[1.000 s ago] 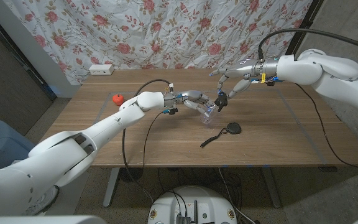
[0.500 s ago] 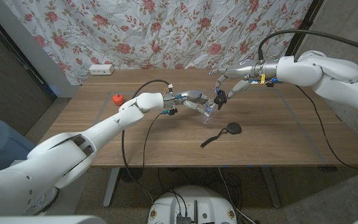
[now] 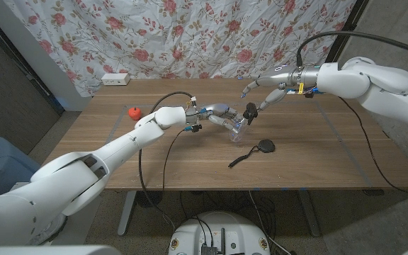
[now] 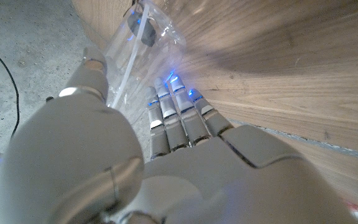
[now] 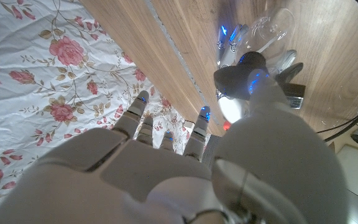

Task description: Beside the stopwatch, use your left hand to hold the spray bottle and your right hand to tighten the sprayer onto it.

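Since a second ago the right hand [image 3: 261,99] has drawn up and back a little from the sprayer [image 3: 250,113], its fingers now spread and holding nothing, as far as the head view lets me judge. Just behind and left of the stopwatch [image 3: 265,146], the left hand [image 3: 218,113] grips the clear spray bottle [image 3: 236,126] (lying tilted). Its long axis runs toward the right hand, neck end nearest it.

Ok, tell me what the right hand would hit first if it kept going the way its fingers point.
Probably the sprayer on the clear spray bottle that the left hand holds; the right hand points down toward it, though depth is unclear.
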Controlling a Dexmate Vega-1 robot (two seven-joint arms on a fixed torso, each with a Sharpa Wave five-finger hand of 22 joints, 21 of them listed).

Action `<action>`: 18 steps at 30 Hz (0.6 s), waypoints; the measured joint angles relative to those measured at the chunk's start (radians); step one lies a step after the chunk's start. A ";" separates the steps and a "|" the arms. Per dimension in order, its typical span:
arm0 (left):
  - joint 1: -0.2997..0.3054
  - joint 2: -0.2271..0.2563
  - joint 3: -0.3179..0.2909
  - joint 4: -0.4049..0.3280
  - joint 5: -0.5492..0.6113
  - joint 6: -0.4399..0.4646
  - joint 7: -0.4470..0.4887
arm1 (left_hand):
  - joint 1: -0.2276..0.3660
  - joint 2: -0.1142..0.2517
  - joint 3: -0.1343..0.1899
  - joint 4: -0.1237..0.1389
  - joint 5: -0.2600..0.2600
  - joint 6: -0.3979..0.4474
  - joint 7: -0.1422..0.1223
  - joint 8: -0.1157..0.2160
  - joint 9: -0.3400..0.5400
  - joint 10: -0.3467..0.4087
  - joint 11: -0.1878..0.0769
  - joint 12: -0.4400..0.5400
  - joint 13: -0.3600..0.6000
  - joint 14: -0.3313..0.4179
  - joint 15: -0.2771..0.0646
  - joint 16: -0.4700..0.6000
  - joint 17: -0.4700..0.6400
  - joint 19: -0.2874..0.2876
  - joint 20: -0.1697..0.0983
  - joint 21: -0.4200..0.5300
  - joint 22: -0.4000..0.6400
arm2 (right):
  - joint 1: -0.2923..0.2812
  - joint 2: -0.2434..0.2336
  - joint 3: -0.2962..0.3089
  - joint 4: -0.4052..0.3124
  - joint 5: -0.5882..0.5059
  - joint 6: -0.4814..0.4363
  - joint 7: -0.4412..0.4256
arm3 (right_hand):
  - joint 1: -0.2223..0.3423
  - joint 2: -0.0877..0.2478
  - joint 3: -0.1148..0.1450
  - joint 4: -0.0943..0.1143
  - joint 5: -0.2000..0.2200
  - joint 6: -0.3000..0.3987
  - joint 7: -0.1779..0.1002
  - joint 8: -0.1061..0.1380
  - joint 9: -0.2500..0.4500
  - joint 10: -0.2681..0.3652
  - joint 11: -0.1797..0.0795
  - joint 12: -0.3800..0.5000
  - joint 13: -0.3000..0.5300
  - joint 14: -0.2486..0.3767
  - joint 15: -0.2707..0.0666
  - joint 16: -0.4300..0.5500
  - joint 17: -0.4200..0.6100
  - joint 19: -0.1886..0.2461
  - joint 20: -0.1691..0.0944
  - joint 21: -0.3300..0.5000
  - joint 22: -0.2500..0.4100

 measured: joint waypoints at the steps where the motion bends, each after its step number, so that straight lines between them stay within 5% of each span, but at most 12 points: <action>1: 0.000 0.000 0.000 0.000 0.000 0.000 0.000 | 0.000 0.000 0.000 0.000 0.000 0.000 0.000 0.000 0.000 0.000 0.000 0.000 0.000 0.000 0.000 0.000 0.000 0.000 0.000 0.000 0.000 | 0.000 0.000 0.000 0.000 0.001 0.000 0.000 | 0.010 -0.010 0.000 0.000 0.000 -0.005 0.002 -0.006 -0.001 0.000 0.000 0.000 0.000 -0.003 0.003 -0.001 0.000 -0.003 0.003 -0.001 0.000; 18: 0.001 0.002 -0.002 0.006 -0.003 -0.003 -0.001 | 0.000 0.000 0.000 0.000 0.000 0.000 0.000 -0.004 0.000 0.000 0.000 -0.001 0.000 0.005 -0.002 0.000 0.001 0.000 0.000 0.000 0.003 | 0.009 -0.019 0.003 -0.011 0.007 0.027 0.033 | 0.015 -0.015 0.000 0.000 0.007 -0.028 0.004 -0.021 -0.001 -0.012 -0.013 0.000 0.000 -0.014 0.014 -0.001 0.000 -0.032 0.010 -0.005 0.000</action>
